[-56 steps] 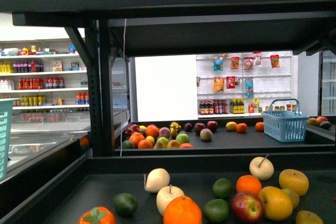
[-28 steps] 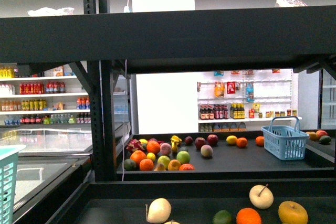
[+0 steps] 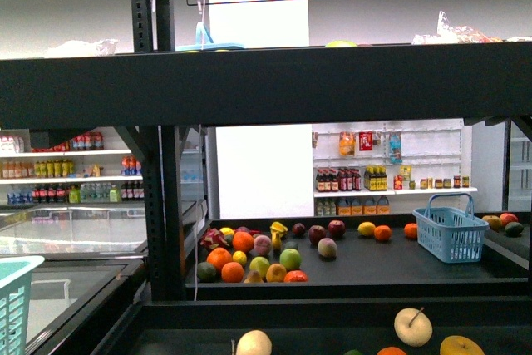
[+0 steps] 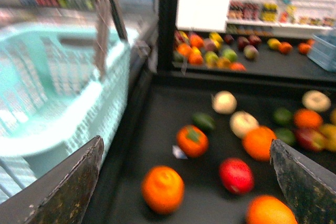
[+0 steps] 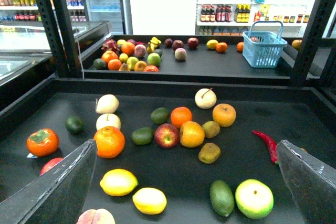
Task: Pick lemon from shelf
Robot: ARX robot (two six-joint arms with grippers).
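Two yellow lemons (image 5: 119,182) (image 5: 149,200) lie side by side on the near dark deck (image 5: 247,169) of the black shelf (image 3: 332,81). In the right wrist view they sit just inside one finger of my right gripper (image 5: 186,142), which hangs open above the deck with nothing between its fingers. My left gripper (image 4: 186,141) is open too, over blurred oranges, a persimmon (image 4: 191,140) and a red fruit on the same deck. Neither gripper shows in the front view.
A teal basket (image 4: 52,87) hangs beside the deck's edge near the left gripper. Oranges, apples, limes, a green-yellow apple (image 5: 254,198) and a red chili (image 5: 265,142) crowd the near deck. A blue basket (image 5: 264,48) and more fruit sit on the far deck. Black uprights (image 5: 50,19) flank the deck.
The front view has risen: the upper deck's black beam now sits mid-picture, and the near fruit has slid down to the bottom edge.
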